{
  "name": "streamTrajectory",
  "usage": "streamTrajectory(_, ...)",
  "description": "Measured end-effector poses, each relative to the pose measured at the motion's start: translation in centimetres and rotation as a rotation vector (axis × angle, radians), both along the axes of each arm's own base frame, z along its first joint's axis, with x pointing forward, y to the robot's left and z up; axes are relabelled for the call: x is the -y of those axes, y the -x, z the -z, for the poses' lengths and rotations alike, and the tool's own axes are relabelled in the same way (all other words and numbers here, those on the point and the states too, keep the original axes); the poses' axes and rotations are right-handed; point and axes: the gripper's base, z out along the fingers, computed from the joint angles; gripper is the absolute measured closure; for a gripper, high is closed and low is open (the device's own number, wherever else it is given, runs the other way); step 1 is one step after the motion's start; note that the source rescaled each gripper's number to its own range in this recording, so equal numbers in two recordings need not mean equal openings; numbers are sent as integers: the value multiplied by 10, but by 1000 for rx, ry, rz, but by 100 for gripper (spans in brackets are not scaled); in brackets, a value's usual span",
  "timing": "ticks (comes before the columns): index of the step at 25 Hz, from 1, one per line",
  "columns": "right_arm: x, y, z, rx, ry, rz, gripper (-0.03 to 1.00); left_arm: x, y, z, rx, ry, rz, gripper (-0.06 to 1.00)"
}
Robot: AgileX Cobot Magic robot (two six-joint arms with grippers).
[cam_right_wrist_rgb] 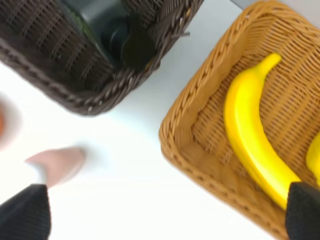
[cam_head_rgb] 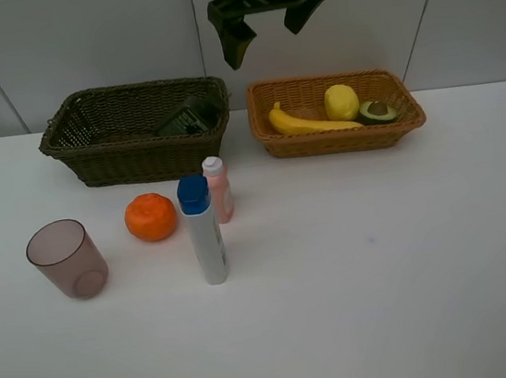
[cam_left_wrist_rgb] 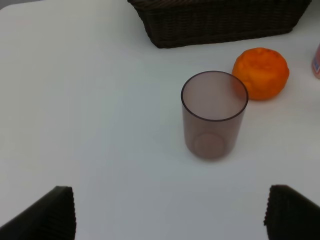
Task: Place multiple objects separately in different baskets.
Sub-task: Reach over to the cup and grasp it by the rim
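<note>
**Operator:** Where's the cup?

**Spotter:** Your cup [cam_left_wrist_rgb: 214, 115] stands upright and empty on the tabletop [cam_left_wrist_rgb: 90, 100], in front of the dark basket [cam_left_wrist_rgb: 220, 25]. The orange [cam_left_wrist_rgb: 261, 72] is near it.

**Operator:** How will it handle?

**Spotter:** Light and stiff, I'd judge, with a thin, smooth wall that may slip. Take it across the body below the rim, and squeeze gently.

**Operator:** And my claws?

**Spotter:** Your left claw [cam_left_wrist_rgb: 170, 215] is spread wide and empty, short of the cup. Your right claw [cam_head_rgb: 267, 36] hangs high over the gap between the baskets, also spread and holding nothing.

**Operator:** What else is around?

**Spotter:** A white bottle [cam_head_rgb: 205, 233] and a pink bottle [cam_head_rgb: 219, 189] stand beside the orange. A green bottle [cam_head_rgb: 189, 115] lies in the dark basket. The tan basket [cam_head_rgb: 340, 140] holds a banana [cam_head_rgb: 310, 124], a lemon [cam_head_rgb: 341, 102] and an avocado half [cam_head_rgb: 377, 111]. The tabletop is white and smooth, with a pale panelled wall behind it.
</note>
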Motion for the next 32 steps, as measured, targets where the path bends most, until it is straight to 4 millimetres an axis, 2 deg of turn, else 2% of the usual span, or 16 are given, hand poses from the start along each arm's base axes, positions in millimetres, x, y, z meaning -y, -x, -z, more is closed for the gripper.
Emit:
streamTrajectory(4, 20, 28, -5, -31, 46, -11, -2, 0, 0, 0, 0, 0, 0, -6)
streamTrajectory(11, 65, 80, 5, -121, 113, 14, -2, 0, 0, 0, 0, 0, 0, -6)
streamTrajectory(23, 171, 161, 31, -221, 125, 327, -2, 0, 0, 0, 0, 0, 0, -6)
streamTrajectory(27, 201, 193, 36, -215, 92, 451, -2, 0, 0, 0, 0, 0, 0, -6)
streamTrajectory(32, 228, 235, 40, -163, 29, 581, -2, 0, 0, 0, 0, 0, 0, -6)
